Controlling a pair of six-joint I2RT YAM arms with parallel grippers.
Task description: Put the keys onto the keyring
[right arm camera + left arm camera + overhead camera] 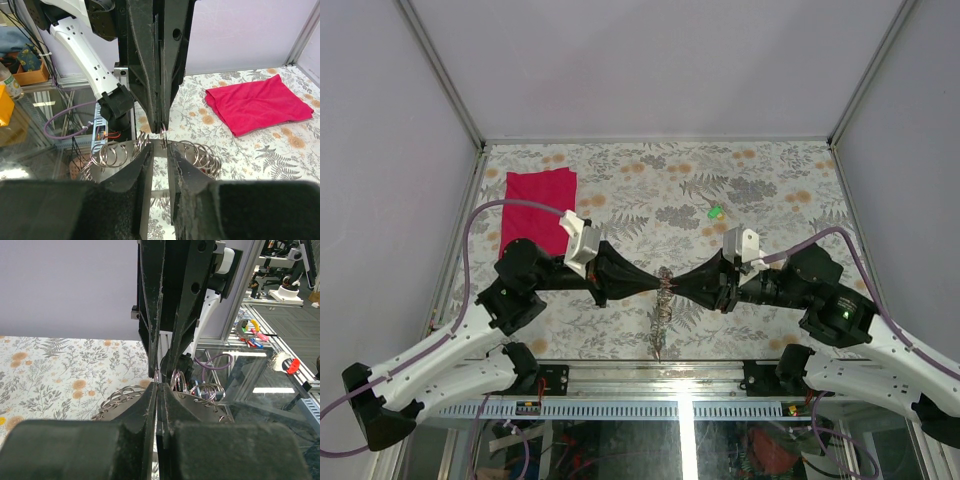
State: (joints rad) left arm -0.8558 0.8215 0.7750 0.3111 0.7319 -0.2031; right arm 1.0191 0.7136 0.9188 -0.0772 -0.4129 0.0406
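The keyring (664,296), a flat grey metal ring fringed with small wire rings, hangs above the table's near middle between both grippers. My left gripper (657,284) is shut on its rim; in the left wrist view the left gripper (158,386) shows no gap, and the keyring (202,407) spreads to either side. My right gripper (674,286) meets it tip to tip. In the right wrist view the right gripper (160,148) is open, its jaws astride the edge of the keyring (114,171). One green-headed key (715,212) lies on the table farther back.
A red cloth (540,205) lies at the back left of the floral table; it also shows in the right wrist view (255,102). The table's near metal edge (660,368) runs just below the hanging ring. Grey walls enclose the sides and back.
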